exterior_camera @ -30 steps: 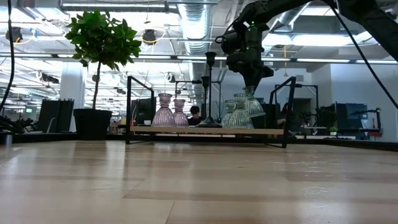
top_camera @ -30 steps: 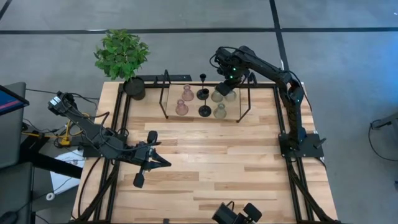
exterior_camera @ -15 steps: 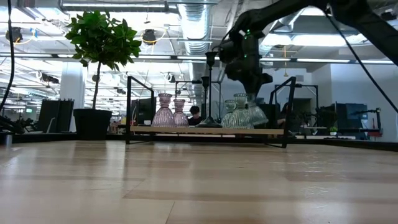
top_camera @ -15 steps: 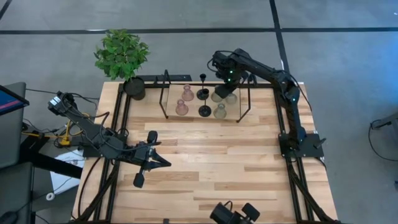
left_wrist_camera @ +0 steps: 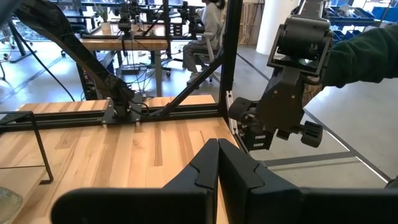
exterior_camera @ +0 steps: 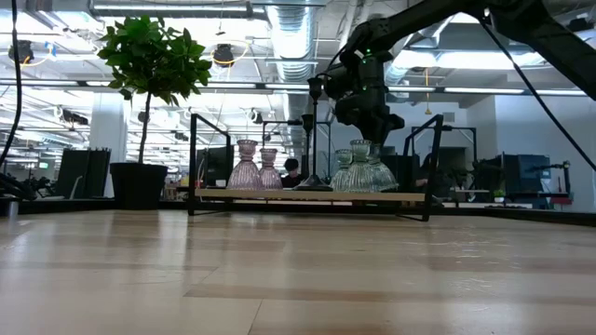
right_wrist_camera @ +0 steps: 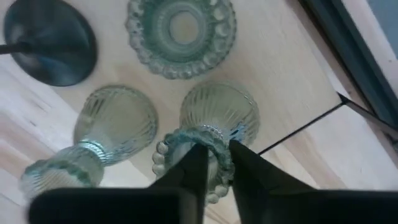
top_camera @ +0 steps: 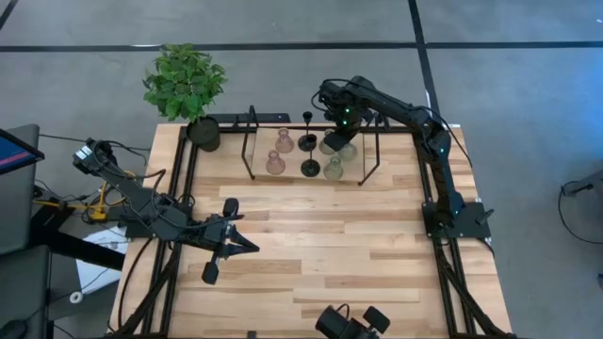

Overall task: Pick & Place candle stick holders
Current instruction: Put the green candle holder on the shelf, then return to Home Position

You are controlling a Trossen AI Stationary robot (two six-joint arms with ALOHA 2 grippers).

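Observation:
Several candle stick holders stand on a wooden board [exterior_camera: 279, 196] between two black wire frames at the table's far side: two pink glass ones [top_camera: 279, 152], two black thin-stemmed ones [top_camera: 309, 167], and olive-green glass ones [top_camera: 333, 169]. My right gripper [top_camera: 341, 127] is above the far right group, shut on one green holder [right_wrist_camera: 219, 112]; two more green holders [right_wrist_camera: 115, 124] stand beside it. My left gripper [top_camera: 252, 247] waits shut and empty at the table's left middle. My right gripper holds the green holder by the beaded rim of its neck mouth [right_wrist_camera: 219, 144], pinched between the two fingers; one finger seems to stand inside the mouth and one outside. The fingers come from above, pointing down. The holder stands upright with its base at board level [exterior_camera: 377, 186].
A potted plant [top_camera: 186, 85] stands at the table's far left corner. Tall black wire frames [top_camera: 252, 141] [top_camera: 370, 155] flank the board. A camera mount [top_camera: 353, 323] sits at the near edge. A person's green sleeve [left_wrist_camera: 367, 56] shows beyond the table's edge.
My right gripper has moved a little toward the table's left edge and down with the green holder. The holder, earlier lifted and tilted, is now upright and low on the board beside the other green ones.

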